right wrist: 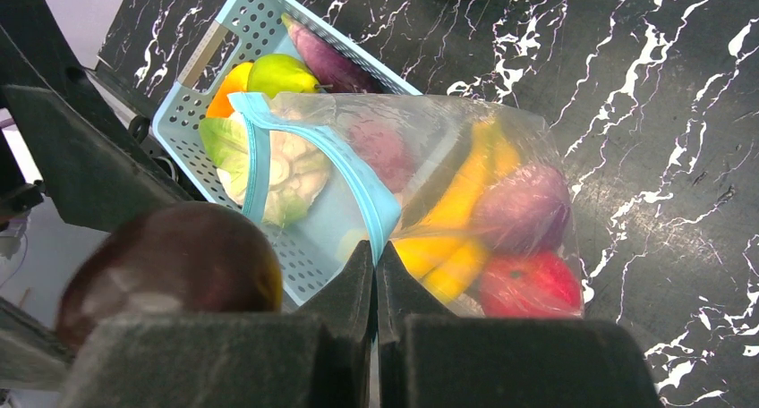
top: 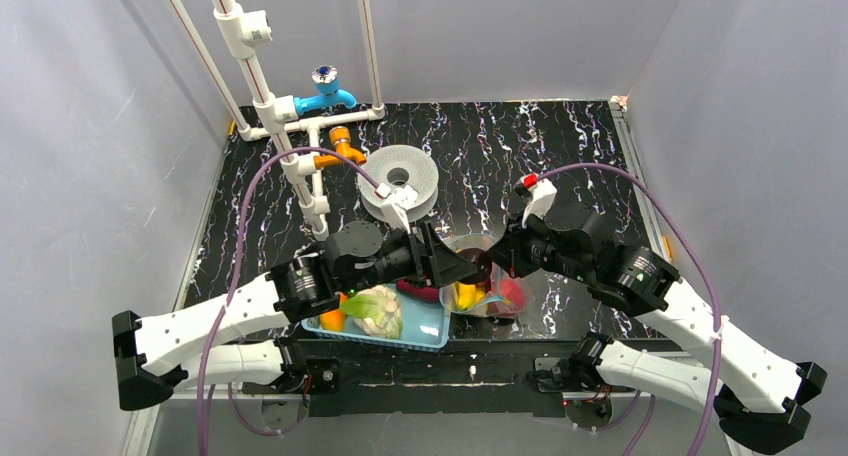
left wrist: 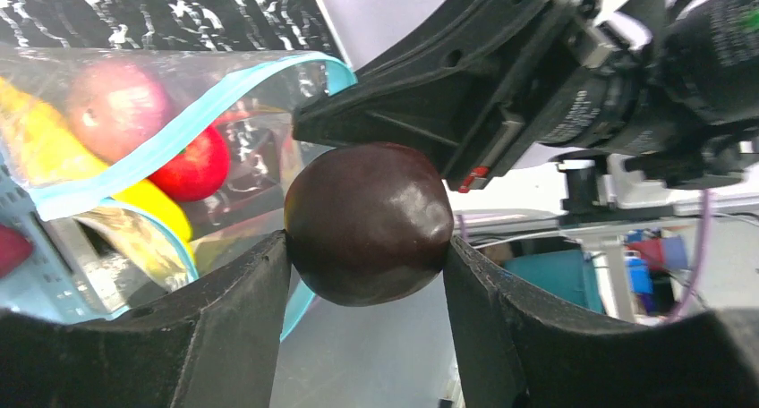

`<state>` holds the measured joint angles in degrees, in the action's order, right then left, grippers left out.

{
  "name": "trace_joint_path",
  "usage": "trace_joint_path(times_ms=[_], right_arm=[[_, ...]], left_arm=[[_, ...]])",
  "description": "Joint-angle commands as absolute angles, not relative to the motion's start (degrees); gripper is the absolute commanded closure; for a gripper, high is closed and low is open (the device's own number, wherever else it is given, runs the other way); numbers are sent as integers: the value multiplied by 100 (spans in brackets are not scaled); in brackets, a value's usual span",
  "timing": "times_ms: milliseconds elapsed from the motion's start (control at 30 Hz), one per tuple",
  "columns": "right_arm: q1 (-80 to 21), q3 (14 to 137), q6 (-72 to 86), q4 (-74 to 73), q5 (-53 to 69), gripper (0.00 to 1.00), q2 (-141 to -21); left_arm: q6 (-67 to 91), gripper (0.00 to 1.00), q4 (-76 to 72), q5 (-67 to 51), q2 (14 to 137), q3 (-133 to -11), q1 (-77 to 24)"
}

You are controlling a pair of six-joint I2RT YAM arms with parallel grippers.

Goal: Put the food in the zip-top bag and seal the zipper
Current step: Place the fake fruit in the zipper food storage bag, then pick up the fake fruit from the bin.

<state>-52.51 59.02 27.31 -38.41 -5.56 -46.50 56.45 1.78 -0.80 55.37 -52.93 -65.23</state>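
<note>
My left gripper [left wrist: 367,247] is shut on a dark maroon fruit [left wrist: 367,222] and holds it in the air beside the open mouth of the zip-top bag [left wrist: 161,140]; the fruit also shows in the right wrist view [right wrist: 170,274] and the top view [top: 478,263]. My right gripper [right wrist: 376,265] is shut on the bag's teal zipper strip [right wrist: 358,189] and holds the mouth up. Inside the bag [right wrist: 483,202] lie yellow bananas [right wrist: 465,202], a red apple [right wrist: 528,283] and a purplish fruit [right wrist: 524,211].
A light-blue basket [right wrist: 192,95] left of the bag holds a cauliflower [right wrist: 286,171], a green fruit [right wrist: 282,72], an orange piece [right wrist: 228,90] and a purple eggplant [right wrist: 327,59]. A white round reel [top: 400,181] and a blue tap [top: 325,91] on white pipes stand behind.
</note>
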Motion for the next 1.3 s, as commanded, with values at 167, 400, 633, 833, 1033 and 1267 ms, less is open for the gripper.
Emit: trace_joint_path(times_ms=[167, 400, 633, 833, 1033, 1267], right_arm=[[-5229, 5985, 2823, -3369, -425, 99, -4600], [-5229, 5955, 2821, -3349, -413, 99, -4607], [-5230, 5936, 2804, -3393, -440, 99, -4580], [-5229, 6009, 2779, -3425, -439, 99, -4616], [-5234, 6043, 2743, -3458, -462, 99, -4633], [-5229, 6041, 2700, -3469, -496, 99, -4670]], left_arm=[[5046, 68, 1696, 1536, 6082, -6048, -7039], [4976, 53, 2100, 1856, 6262, -6211, -7119], [4849, 19, 2303, 1890, 6103, -6295, -7118], [4815, 17, 2328, 1849, 5881, -6302, -7113], [4925, 17, 2694, 2155, 5296, -6164, -7117], [5343, 16, 4078, 2898, 4258, -6005, -7119]])
